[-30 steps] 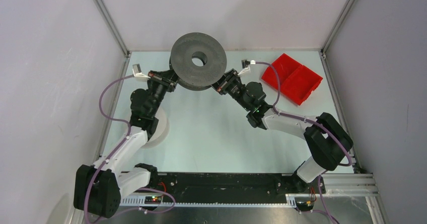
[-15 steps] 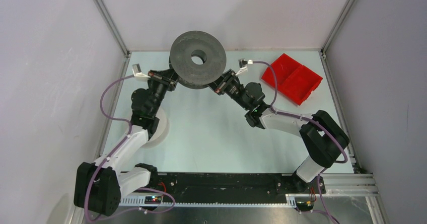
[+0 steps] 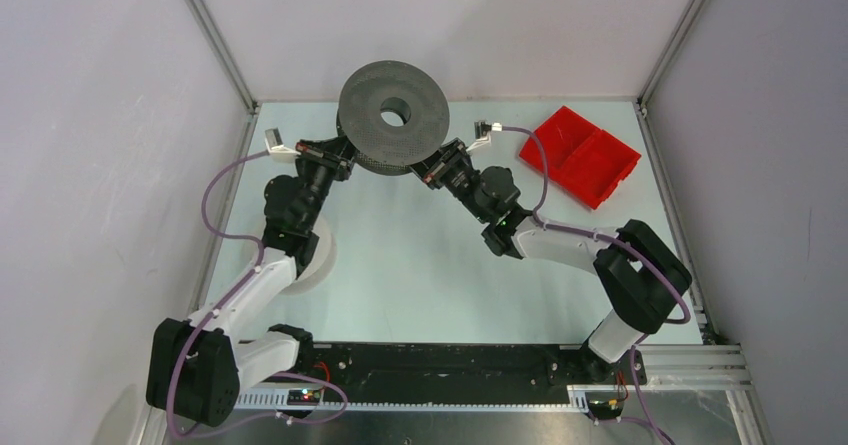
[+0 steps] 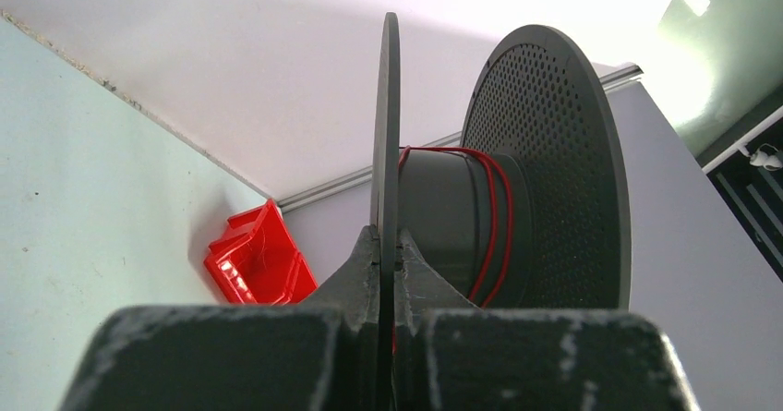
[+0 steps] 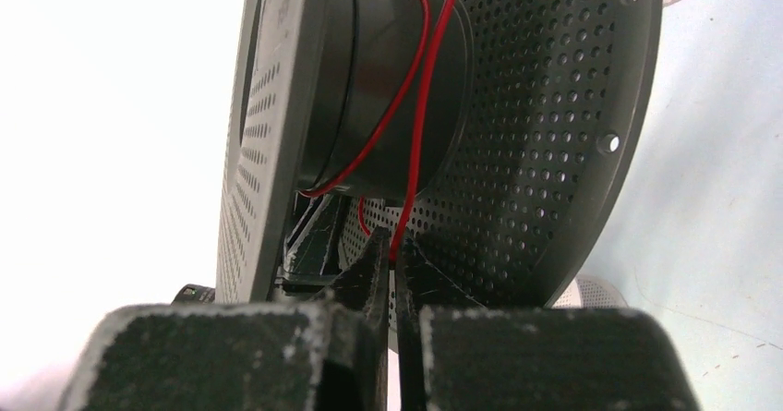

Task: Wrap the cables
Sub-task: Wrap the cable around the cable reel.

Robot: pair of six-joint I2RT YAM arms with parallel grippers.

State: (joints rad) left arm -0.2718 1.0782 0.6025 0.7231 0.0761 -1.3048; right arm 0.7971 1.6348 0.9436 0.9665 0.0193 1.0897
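Observation:
A dark grey perforated spool (image 3: 365, 100) is held up in the air at the back of the table. My left gripper (image 3: 345, 151) is shut on the edge of one flange (image 4: 391, 125); in the left wrist view the gripper (image 4: 388, 241) clamps that thin disc. A thin red cable (image 5: 420, 125) loops loosely around the hub (image 4: 443, 217). My right gripper (image 5: 392, 249) is shut on a strand of this cable just below the hub, at the spool's right underside (image 3: 427, 168). A white spool (image 3: 320, 255) lies flat on the table, partly hidden under my left arm.
A red bin (image 3: 580, 155) sits at the back right of the table, also seen in the left wrist view as the red bin (image 4: 254, 259). White walls with metal frame rails (image 3: 215, 55) close in the back and sides.
My right arm has shifted a little to the left, its gripper drawing closer under the spool. The spool and my left gripper have barely moved.

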